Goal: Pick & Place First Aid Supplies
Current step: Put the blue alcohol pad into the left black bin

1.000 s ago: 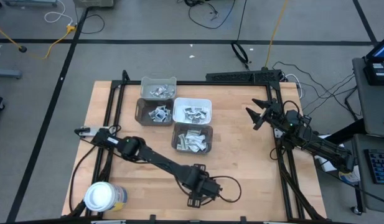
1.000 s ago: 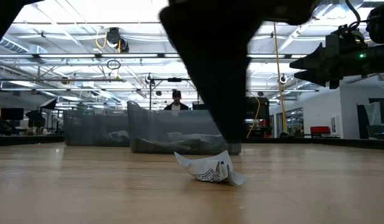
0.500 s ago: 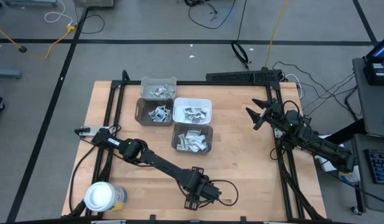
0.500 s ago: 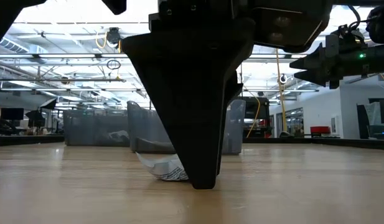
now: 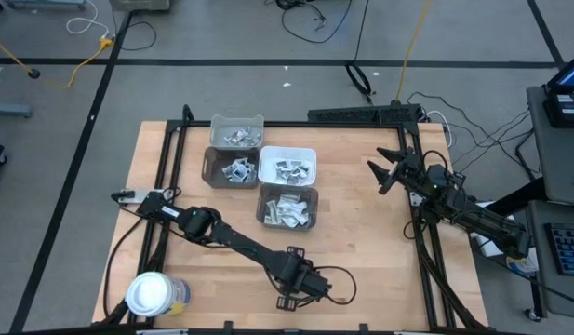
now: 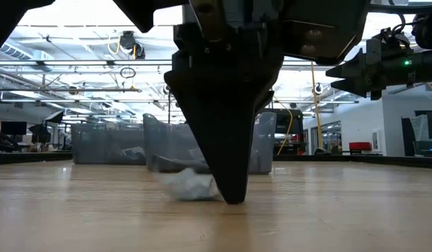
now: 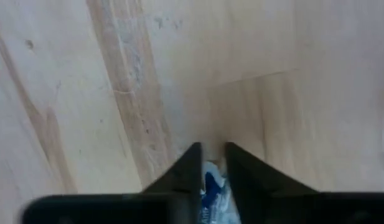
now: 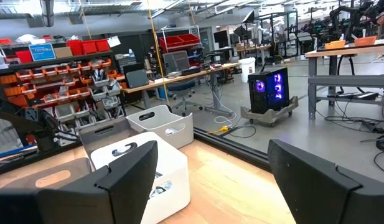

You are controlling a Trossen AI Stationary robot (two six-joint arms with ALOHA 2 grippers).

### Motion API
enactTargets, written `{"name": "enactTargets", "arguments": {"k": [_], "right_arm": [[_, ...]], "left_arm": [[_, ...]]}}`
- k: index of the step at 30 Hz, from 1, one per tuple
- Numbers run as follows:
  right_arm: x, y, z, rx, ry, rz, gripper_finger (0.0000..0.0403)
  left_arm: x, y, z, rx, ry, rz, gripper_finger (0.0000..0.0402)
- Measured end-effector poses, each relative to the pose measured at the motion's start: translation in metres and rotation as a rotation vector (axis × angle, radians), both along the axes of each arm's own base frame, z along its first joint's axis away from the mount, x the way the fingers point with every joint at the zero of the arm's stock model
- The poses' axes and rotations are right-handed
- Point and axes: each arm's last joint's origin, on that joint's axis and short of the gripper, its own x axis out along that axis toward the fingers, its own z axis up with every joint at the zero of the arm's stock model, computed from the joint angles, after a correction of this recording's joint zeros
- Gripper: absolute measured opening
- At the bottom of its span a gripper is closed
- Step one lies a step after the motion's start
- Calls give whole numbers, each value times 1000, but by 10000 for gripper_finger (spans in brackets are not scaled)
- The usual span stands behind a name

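Your left gripper [image 7: 211,163] is down on the wooden table [image 5: 380,251] near its front edge, fingers nearly together and pinching a loose first aid packet [image 7: 213,190]. I'd check you've got paper, not just a corner, then lift straight up. Farther back sit the four bins [image 5: 287,207]. The right gripper [image 5: 383,171] waits spread wide at the right, workshop behind.

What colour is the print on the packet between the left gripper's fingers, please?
Blue on white, seen best in the left wrist view: packet.
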Motion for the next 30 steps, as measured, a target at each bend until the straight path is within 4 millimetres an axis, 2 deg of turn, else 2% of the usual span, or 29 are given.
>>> {"name": "enactTargets", "arguments": {"k": [3, 9, 23, 27, 30], "right_arm": [[0, 0, 0, 0, -1, 0, 297], [0, 0, 0, 0, 0, 0, 297], [0, 0, 0, 0, 0, 0, 297], [0, 0, 0, 0, 0, 0, 297], [0, 0, 0, 0, 1, 0, 297]], "left_arm": [[0, 0, 0, -3, 1, -1, 17], [-1, 1, 0, 1, 18, 7, 3], [-1, 7, 1, -20, 56, 50, 6], [-4, 15, 7, -14, 105, 157, 22], [-8, 18, 17, 0, 110, 145, 52]]}}
